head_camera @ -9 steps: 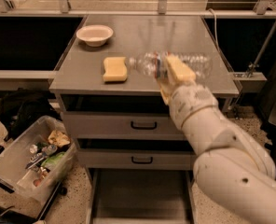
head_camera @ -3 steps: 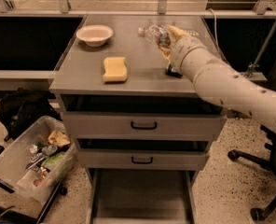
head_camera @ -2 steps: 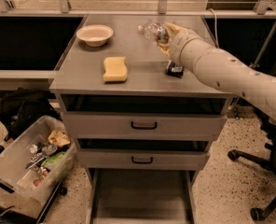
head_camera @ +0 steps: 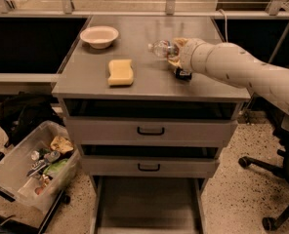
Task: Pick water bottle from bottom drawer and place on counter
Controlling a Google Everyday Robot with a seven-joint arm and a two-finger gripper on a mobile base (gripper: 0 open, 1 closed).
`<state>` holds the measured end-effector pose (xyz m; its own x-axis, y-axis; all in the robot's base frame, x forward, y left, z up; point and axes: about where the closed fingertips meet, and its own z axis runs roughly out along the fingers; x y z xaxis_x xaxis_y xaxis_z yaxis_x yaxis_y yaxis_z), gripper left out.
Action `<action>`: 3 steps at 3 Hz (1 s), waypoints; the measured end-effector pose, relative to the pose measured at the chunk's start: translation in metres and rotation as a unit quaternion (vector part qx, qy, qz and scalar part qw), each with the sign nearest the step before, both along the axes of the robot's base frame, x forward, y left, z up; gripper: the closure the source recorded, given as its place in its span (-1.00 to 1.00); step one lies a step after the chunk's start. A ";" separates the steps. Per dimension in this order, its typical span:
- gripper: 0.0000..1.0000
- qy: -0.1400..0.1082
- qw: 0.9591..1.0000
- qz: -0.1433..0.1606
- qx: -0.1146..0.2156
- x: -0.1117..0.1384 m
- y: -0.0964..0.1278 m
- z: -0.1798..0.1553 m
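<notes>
Broadly, the desk (head_camera: pixel 149 89) is the safe part: a wide, flat, slightly glossy grey top with plenty of bare surface. That same smoothness is the main hazard, because a round bottle set down on its side could roll, and the right-hand edge is not far off.

Below it, the bottom drawer (head_camera: pixel 147 204) stands pulled out and looks bare inside. It sticks forward at floor level, so any repositioning of the base towards the cabinet could knock into it.

The arm (head_camera: pixel 242 69) reaches in from the right, low across the desk. Pulling it back carelessly could sweep whatever lies under it.

The yellow sponge (head_camera: pixel 120 72) and the white bowl (head_camera: pixel 99 35) sit well to the left, clear of the arm. I judge them at little risk unless the bottle rolls that way.

The water bottle (head_camera: pixel 159 48) lies roughly horizontal near the back right of the desk, cap end pointing left. Whether it touches the top or hangs just above it I cannot tell. The pincer (head_camera: pixel 175 52) appears pressed onto its right end, pinching it. Gripped so near one end, the bottle could pivot or bounce if let go from any height.

A small dark object (head_camera: pixel 182 74) sits just under the wrist; a low retreat might drag it along.
</notes>
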<state>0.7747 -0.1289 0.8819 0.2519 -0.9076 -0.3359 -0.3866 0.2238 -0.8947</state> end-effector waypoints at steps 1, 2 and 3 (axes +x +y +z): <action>1.00 0.000 1.000 0.000 0.000 0.000 0.001 0.000; 0.63 0.000 1.000 0.000 0.000 0.000 0.001 0.000; 0.16 0.000 1.000 0.000 0.000 0.000 0.001 0.000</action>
